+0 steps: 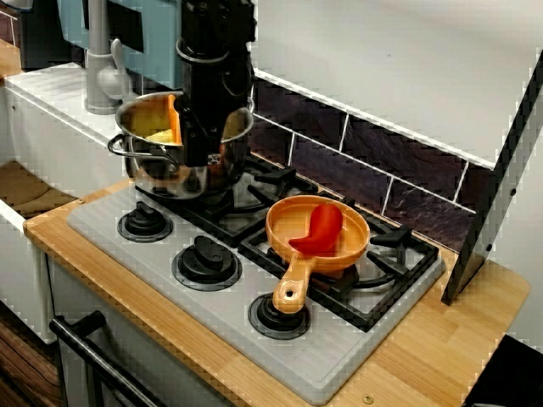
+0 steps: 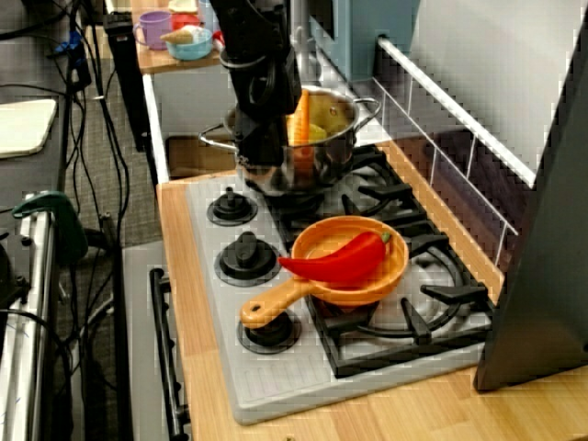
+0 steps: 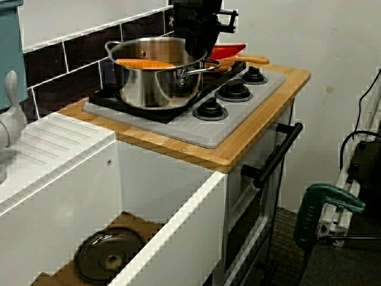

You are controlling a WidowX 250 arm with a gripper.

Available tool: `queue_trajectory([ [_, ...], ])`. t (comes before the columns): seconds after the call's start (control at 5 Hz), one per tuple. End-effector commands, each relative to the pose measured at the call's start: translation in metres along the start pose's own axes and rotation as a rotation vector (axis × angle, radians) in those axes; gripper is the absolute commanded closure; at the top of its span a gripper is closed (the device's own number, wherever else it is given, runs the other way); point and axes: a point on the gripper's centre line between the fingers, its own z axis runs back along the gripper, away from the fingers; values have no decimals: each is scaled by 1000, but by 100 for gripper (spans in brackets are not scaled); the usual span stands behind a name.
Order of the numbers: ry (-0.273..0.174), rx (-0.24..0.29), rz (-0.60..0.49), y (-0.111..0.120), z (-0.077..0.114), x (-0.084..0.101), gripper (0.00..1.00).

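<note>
Colour rundown from my end: my gripper (image 1: pixel 198 153) is plain black. The pot (image 1: pixel 165 174) is mirror-shiny silver, with something orange (image 1: pixel 175 119) and something pale yellow (image 1: pixel 159 136) showing inside it. The pan (image 1: pixel 288 222) is orange all over, handle too, and the pepper (image 1: pixel 322 227) in it is glossy red. The stove top (image 1: pixel 225 297) is light grey with a fine grid pattern, and its grates (image 1: pixel 390 240) and knobs (image 1: pixel 206 259) are black. The counter (image 1: pixel 424 356) is pale wood with visible grain. The wall tiles (image 1: pixel 407 161) are dark purplish-brown with white grout lines.
</note>
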Motion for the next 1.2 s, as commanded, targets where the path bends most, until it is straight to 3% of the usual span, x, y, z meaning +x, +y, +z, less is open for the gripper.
queue_trajectory([
  [0.0, -59, 40, -14, -10, 21, 20, 100],
  [0.2, -36, 59, 46, -5, 18, 19, 0],
  [0.8, 0, 9, 109, 13, 20, 16, 0],
  [1.0, 23, -61, 153, 16, 28, 17, 0],
])
